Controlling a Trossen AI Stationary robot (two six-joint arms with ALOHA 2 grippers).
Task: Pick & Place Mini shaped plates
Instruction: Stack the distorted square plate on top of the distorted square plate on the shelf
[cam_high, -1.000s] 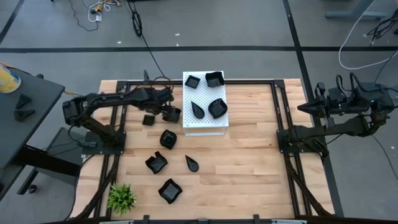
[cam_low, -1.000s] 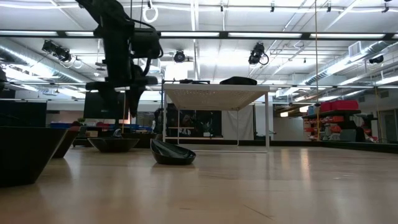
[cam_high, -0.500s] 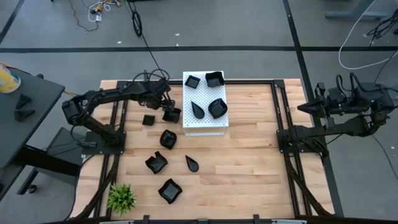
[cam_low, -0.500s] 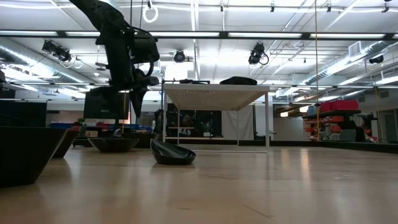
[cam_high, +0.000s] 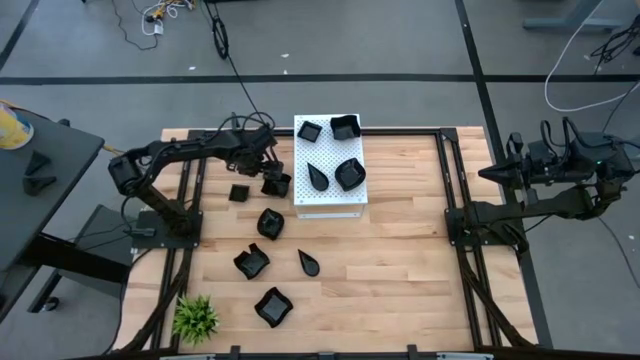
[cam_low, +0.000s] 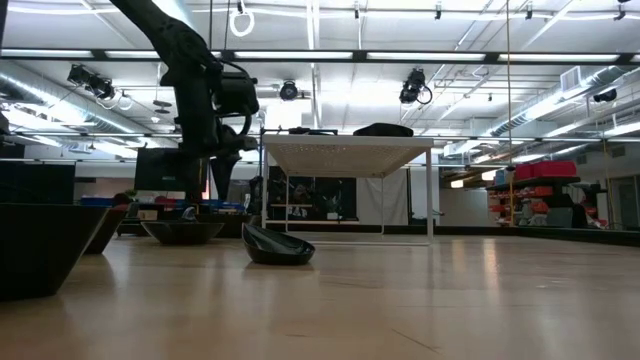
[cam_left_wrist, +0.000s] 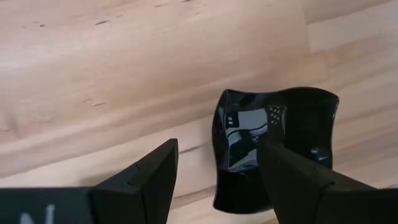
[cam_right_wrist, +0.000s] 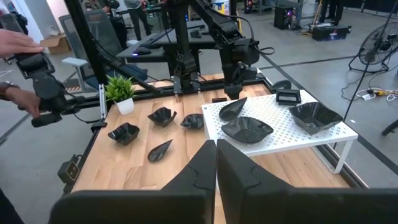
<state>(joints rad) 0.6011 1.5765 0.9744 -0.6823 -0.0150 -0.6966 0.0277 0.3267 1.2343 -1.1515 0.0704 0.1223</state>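
The left gripper (cam_high: 270, 178) is held just beside the left edge of the white board (cam_high: 330, 195), its fingers (cam_left_wrist: 146, 177) spread apart above a small square black plate (cam_left_wrist: 273, 143) that lies on the wooden table (cam_high: 400, 270); nothing is gripped. Four plates (cam_high: 349, 174) are set on the board, and others (cam_high: 270, 223) are scattered on the table in front of it. The right gripper (cam_right_wrist: 216, 163) is parked well to the right of the board, its fingers pressed together on nothing.
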